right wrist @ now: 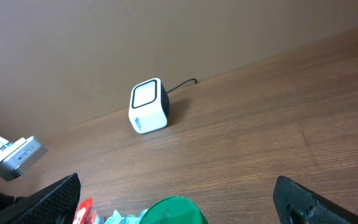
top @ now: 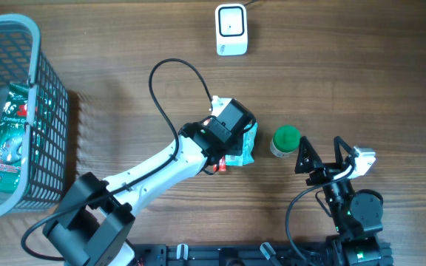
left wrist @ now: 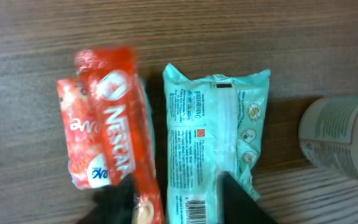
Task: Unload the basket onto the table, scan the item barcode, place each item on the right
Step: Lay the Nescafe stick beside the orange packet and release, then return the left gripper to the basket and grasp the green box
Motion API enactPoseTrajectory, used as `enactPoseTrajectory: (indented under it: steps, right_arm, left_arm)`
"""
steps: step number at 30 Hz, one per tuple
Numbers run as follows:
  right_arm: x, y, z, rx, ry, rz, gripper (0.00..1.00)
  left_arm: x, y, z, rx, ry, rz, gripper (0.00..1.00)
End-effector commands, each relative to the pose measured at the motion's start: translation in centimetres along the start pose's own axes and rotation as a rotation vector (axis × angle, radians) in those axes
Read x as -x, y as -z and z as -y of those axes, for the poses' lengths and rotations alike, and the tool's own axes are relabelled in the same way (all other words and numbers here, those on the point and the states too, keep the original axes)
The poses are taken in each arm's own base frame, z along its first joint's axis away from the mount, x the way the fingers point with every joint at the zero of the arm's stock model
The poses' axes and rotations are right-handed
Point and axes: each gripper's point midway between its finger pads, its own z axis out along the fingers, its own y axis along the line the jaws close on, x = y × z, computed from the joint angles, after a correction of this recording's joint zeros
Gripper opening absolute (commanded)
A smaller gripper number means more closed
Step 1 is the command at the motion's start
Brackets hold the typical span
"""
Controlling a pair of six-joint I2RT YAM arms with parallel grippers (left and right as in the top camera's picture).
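Black left gripper (left wrist: 176,205): in the wrist view its fingers (left wrist: 241,199) stand apart at the bottom edge, astride the lower ends of two packets. We see nothing pinched.
Teal packet (left wrist: 213,137): it lies flat on the wooden table (top: 361,66) at the centre of the overhead frame. Its barcode (left wrist: 194,208) faces up, between the fingers. We judge this to be the item to scan.
Red sachet (left wrist: 114,124): it sits close against the teal packet's left edge in the frame, so a careless close could catch both.
Grip: we would close on the teal packet alone, by its long edges. One finger overlaps the packet just beside the barcode, so we would keep the pads off the code.
Scanner (top: 231,29): at the upper centre of the overhead frame, well apart from the packets. The code looks upward, so we would turn it toward the scanner's window on the way.
Green-capped bottle (top: 285,140): just right of the packets in the frame, and a lift should avoid it.
Right gripper (top: 320,144): spread wide and empty at the lower right, near the bottle. We would leave it parked.
Basket (top: 50,111): at the far left edge with other packets inside.
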Motion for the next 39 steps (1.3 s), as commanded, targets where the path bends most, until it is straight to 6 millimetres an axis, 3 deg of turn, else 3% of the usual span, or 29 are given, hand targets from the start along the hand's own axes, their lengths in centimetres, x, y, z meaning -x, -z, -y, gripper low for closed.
enactPoseTrajectory:
  steps: [1,4,7,11,12,16,17,18,20,22,26,31,36,39]
  right_arm:
    - [0.1,0.0,0.1,-0.008,0.018,0.005,1.0]
    - [0.1,0.0,0.1,-0.008,0.018,0.005,1.0]
    - [0.1,0.0,0.1,-0.008,0.018,0.005,1.0]
    - [0.1,0.0,0.1,-0.008,0.018,0.005,1.0]
    - [0.1,0.0,0.1,-0.008,0.018,0.005,1.0]
    - [0.1,0.0,0.1,-0.008,0.018,0.005,1.0]
    - [0.1,0.0,0.1,-0.008,0.018,0.005,1.0]
    - [0.1,0.0,0.1,-0.008,0.018,0.005,1.0]
    - [0.1,0.0,0.1,-0.008,0.018,0.005,1.0]
    - [0.1,0.0,0.1,-0.008,0.018,0.005,1.0]
    - [0.1,0.0,0.1,-0.008,0.018,0.005,1.0]
    - [0.1,0.0,0.1,-0.008,0.018,0.005,1.0]
    - [0.1,0.0,0.1,-0.008,0.018,0.005,1.0]
    - [0.1,0.0,0.1,-0.008,0.018,0.005,1.0]
  left_arm:
    - [0.5,0.4,0.3,-0.008,0.014,0.02,0.54]
    - [3.3,3.1,1.3,-0.062,0.038,0.102,0.58]
    - [7.7,7.8,1.5,-0.114,0.001,0.231,0.62]
    - [12.5,14.8,-0.3,-0.099,-0.125,0.401,1.0]
    - [15.1,18.8,-2.8,-0.044,-0.119,0.507,0.99]
    - [18.8,25.7,-9.3,0.099,-0.023,0.684,0.97]
    - [19.6,27.7,-12.2,0.157,0.04,0.74,0.97]
    - [19.9,28.9,-14.0,0.196,0.079,0.771,0.97]
    - [20.3,31.6,-19.5,0.305,0.19,0.842,1.0]
    - [20.2,33.0,-23.4,0.386,0.267,0.872,1.0]
    - [18.4,34.2,-32.9,0.581,0.447,0.86,1.0]
    - [14.2,32.1,-42.3,0.741,0.657,0.718,1.0]
    - [8.4,28.2,-49.4,0.812,0.931,0.551,1.0]
    - [5.1,25.8,-52.3,0.832,1.084,0.465,1.0]
